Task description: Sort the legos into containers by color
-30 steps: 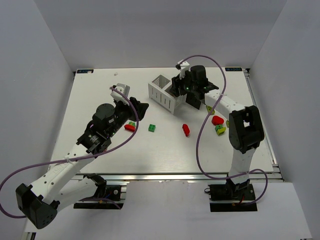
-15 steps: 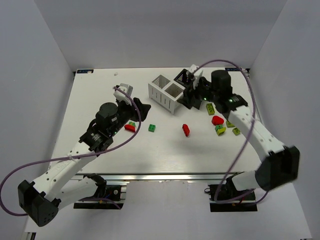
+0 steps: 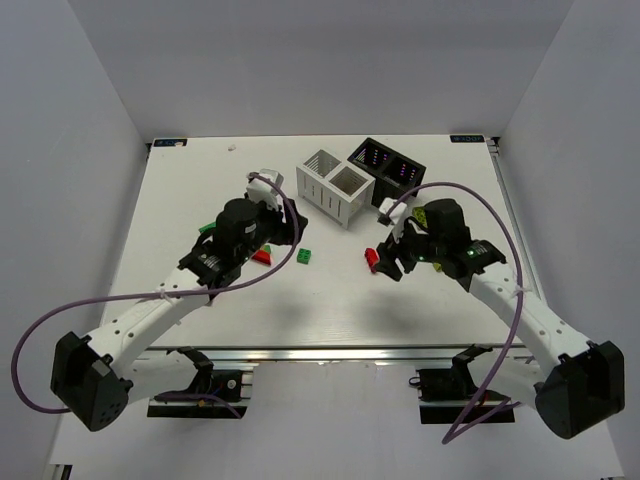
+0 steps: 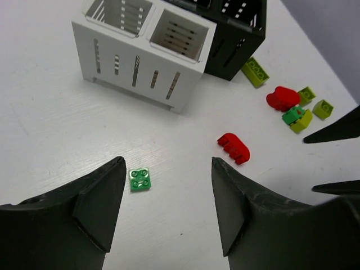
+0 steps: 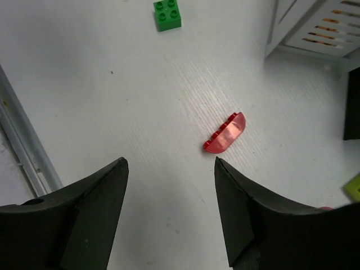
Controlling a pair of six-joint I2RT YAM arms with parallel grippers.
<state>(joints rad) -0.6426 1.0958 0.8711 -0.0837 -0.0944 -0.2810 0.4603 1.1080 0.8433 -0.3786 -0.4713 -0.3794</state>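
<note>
A small green lego [image 4: 139, 179] lies on the white table just past my left gripper's [image 4: 169, 163] left fingertip. That gripper [image 3: 288, 230] is open and empty. A red curved lego [image 5: 225, 134] lies just beyond my right gripper [image 5: 170, 162], which is also open and empty and hovers over the table [image 3: 387, 252]. The white container [image 3: 335, 187] and the black container [image 3: 388, 165] stand side by side at the back. More legos lie right of them: a yellow-green one [image 4: 255, 71], a red one [image 4: 282, 98] and a green-and-yellow pair [image 4: 297, 117].
Another red lego [image 3: 262, 256] lies partly under my left arm, and a green piece [image 3: 208, 228] sits to its left. Grey walls enclose the table [image 3: 180, 190] on three sides, with a metal rail along the near edge.
My right arm swung away from the containers, toward the near edge, to the red curved lego. My left arm moved down, toward the green lego, and its jaws opened wider.
</note>
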